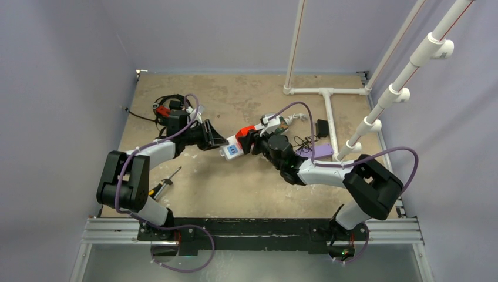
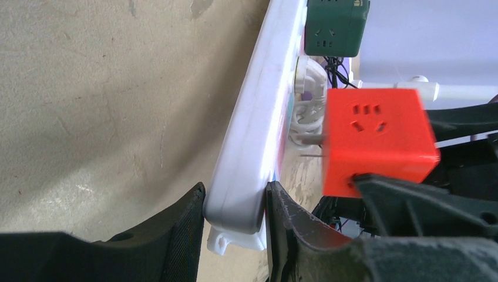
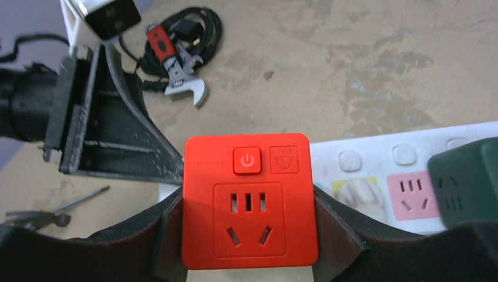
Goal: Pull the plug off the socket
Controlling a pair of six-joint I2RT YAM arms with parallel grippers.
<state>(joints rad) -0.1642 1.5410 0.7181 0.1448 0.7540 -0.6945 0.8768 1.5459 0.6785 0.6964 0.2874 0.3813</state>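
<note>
White power strip, the socket, sits mid-worktop. Its long axis runs on a diagonal from near-left to far-right in the top view.

Left to right:
- Screwdriver lies beside your left arm. Farther back, a red-handled wrench rests on a coil of black cable.
- Your left pincer is pinching the socket's near-left end, one finger on each side.
- Just right of it is the plug, a red cube with its own outlet and power button. It is clamped between the fingers of your right pincer.
- Flat purple bar lies past your right wrist, with a white pipe frame behind it.

View against view:
- Only the left wrist view shows the plug's metal prongs. They are bare along their length and point at the strip's outlet face, so the plug is beside the socket, not seated in it. I cannot tell whether the tips touch the face.
- The top view hides those prongs under your right pincer.
- The right wrist view shows the strip's face, with a pink outlet, round white buttons and a dark green cube over the strip to the right.
- The left wrist view sees the strip on edge, with that green cube at its far stretch.
- I cannot tell whether the strip lies flat or tipped.
</note>
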